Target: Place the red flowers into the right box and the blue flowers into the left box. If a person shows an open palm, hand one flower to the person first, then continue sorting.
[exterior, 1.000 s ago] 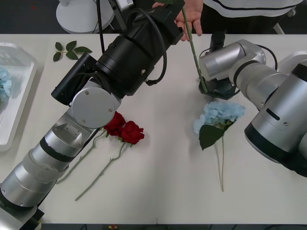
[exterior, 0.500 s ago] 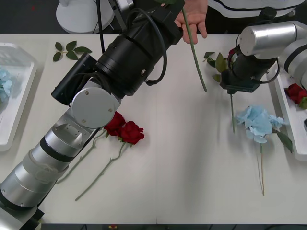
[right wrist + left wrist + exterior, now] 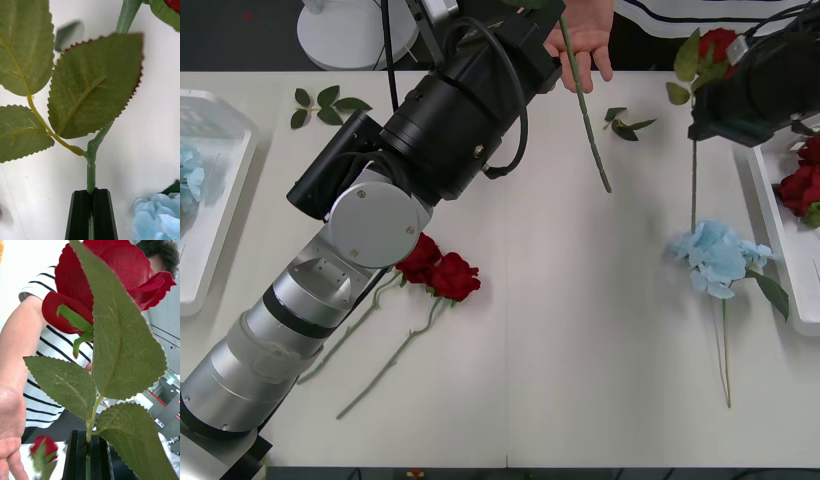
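The left hand (image 3: pixel 88 461), clamped on a rose (image 3: pixel 112 281), should free it only once the palm (image 3: pixel 585 40) grips; the right hand (image 3: pixel 91 215) pinched another rose (image 3: pixel 715 45).

Bright, even light from overhead falls on the white bench (image 3: pixel 530 330), leaving only faint, soft shadows under the stems and arms. The right arm's hand (image 3: pixel 750 95) is smeared by motion blur. In the right wrist view the blue flower (image 3: pixel 159 217) is out of focus; in the left wrist view the background behind the red rose (image 3: pixel 112 277) is soft and glaring.
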Motion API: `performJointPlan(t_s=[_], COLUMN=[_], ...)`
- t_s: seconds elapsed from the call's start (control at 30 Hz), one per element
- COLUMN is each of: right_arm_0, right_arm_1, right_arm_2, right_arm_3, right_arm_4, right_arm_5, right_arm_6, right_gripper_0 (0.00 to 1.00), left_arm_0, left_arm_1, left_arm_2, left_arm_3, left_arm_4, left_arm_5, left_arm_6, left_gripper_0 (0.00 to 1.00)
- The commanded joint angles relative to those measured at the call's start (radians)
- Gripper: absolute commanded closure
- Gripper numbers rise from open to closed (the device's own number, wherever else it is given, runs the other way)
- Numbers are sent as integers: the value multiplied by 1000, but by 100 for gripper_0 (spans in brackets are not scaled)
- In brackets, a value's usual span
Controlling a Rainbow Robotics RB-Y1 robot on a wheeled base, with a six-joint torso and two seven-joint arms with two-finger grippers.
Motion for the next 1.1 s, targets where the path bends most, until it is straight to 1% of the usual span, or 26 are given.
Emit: performJointPlan(t_s=[0.03, 0.07, 0.13, 0.27, 0.33, 0.43, 0.53, 0.67, 0.8, 1.1], right_arm_0=[49, 55, 79, 96, 96, 92, 85, 61, 10, -152], right_arm_1=[-177, -189, -203, -174, -163, -134, -98, -46, 6, 136], right_arm_2=[-30, -37, -108, -250, -292, -332, -338, -336, -336, -336], right_arm_3=[-143, -154, -179, -179, -185, -214, -242, -266, -266, -203], right_arm_4=[-75, -84, -115, -149, -167, -198, -234, -247, -250, -250], right_arm_5=[-113, -130, -182, -239, -271, -370, -484, -573, -601, -621], right_arm_6=[178, 198, 275, 448, 525, 652, 767, 887, 970, 1102], right_gripper_0=[100, 100, 100, 100, 100, 100, 100, 100, 100, 100], left_arm_0=[7, 7, 7, 7, 7, 7, 7, 7, 7, 7], left_arm_1=[-22, -22, -22, -22, -22, -22, -22, -22, -22, -22], left_arm_2=[-7, -7, -7, -7, -7, -7, -7, -7, -7, -7], left_arm_3=[-43, -43, -43, -43, -43, -43, -43, -43, -43, -43], left_arm_4=[8, 8, 8, 8, 8, 8, 8, 8, 8, 8], left_arm_5=[-14, -14, -14, -14, -14, -14, -14, -14, -14, -14], left_arm_6=[59, 59, 59, 59, 59, 59, 59, 59, 59, 59], left_gripper_0=[100, 100, 100, 100, 100, 100, 100, 100, 100, 100])
